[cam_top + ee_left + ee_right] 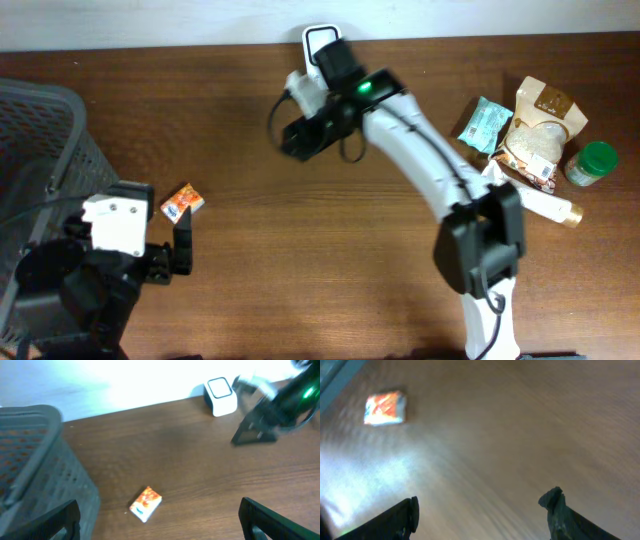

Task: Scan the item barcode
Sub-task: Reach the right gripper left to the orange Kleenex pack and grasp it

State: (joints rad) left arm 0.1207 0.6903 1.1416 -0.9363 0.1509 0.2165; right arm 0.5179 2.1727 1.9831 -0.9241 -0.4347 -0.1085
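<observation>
The small orange packet [182,202] lies flat on the table [300,260] toward 9 o'clock, near the basket [40,130]. The left gripper [160,510] is spread wide and empty. The right gripper [482,500], near the scanner [320,45] at 12 o'clock, is also spread, holding nothing

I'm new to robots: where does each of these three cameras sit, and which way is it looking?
Overhead: fixed above the table, looking straight down; left arm and right arm show.
Left wrist: on the left arm, facing across toward the white scanner; left fingers at the bottom corners.
Right wrist: on the right arm, looking down at blurred tabletop; right fingers below.
Shared: the orange packet appears in all three.
</observation>
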